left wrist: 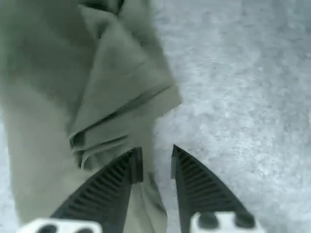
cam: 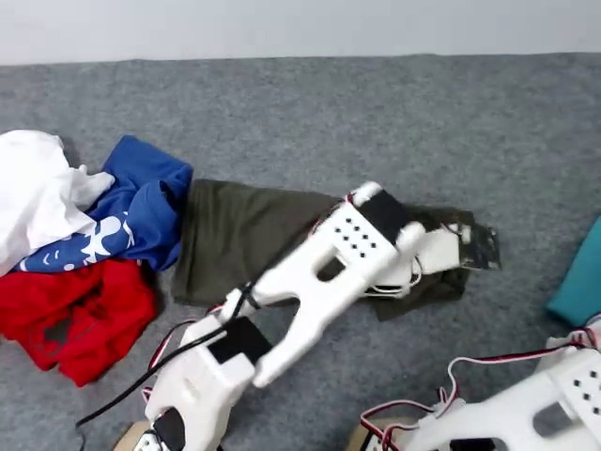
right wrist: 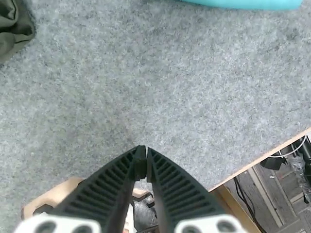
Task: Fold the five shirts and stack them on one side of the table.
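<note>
Seemingly mid-job, the left claw [left wrist: 156, 162] hangs low over one end of the olive shirt [left wrist: 73, 97], its two black ribbed fingers [left wrist: 119, 179] parted by a narrow gap with grey felt showing between the tips. The shirt's rumpled, folded-over edge runs just beside and beneath one finger, the other finger standing off the cloth over the bare desk [left wrist: 243, 97]; whether any fabric is caught cannot be told. From the high view the olive shirt [cam: 244, 240] lies spread flat on the grey-felted desk [cam: 376, 113], the left claw [cam: 470, 246] at one end of it. At the olive shirt's opposite end a blue shirt [cam: 141, 202] touches it, with a white shirt [cam: 33, 193] and a red shirt [cam: 80, 310] bunched just beyond. A teal shirt [cam: 580, 277] lies well apart from the olive shirt, past the claw's end. The right claw [right wrist: 146, 160] is pressed together and empty over bare felt, between the olive shirt [right wrist: 12, 24] and the teal shirt [right wrist: 243, 3].
</note>
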